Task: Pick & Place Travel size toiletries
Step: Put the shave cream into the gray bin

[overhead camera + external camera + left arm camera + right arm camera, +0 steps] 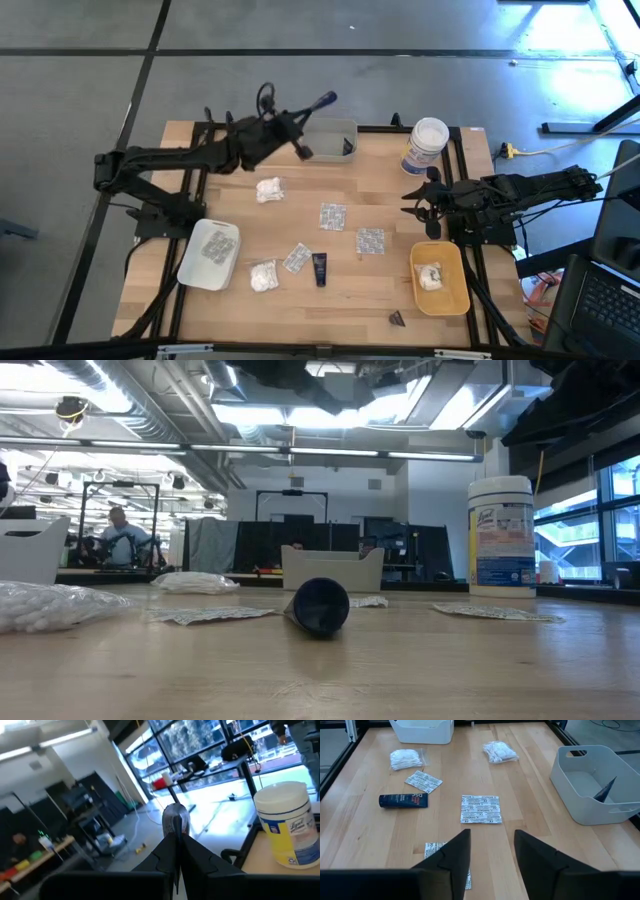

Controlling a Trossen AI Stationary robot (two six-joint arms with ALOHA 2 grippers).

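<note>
My left gripper [315, 105] is raised above the far left corner of the grey tray [330, 140], shut on a small dark bluish tube [327, 99]. In the left wrist view the tube [175, 817] looks grey. A dark cone [347, 147] lies in that tray. Spread on the table are white puffy bundles [268, 188], silvery packets [332, 215], a dark tube [319, 268] and a dark cone [397, 318]. At the table's right side my right gripper [492, 855] stands open with nothing between its fingers. My left gripper pinches the tube's near end [175, 834] between its two shut fingertips [167, 851]. The fingers lie about level and point toward the table's far right. The rest of the tube sticks out beyond the tips, lifted clear above the table.
A tall white jar [427, 145] with a blue label stands at the far right. The white tray [190, 268] at near left holds a silvery packet. The yellow tray [452, 298] at near right holds a white bundle [430, 277]. Black frame rails run along the table's edges.
</note>
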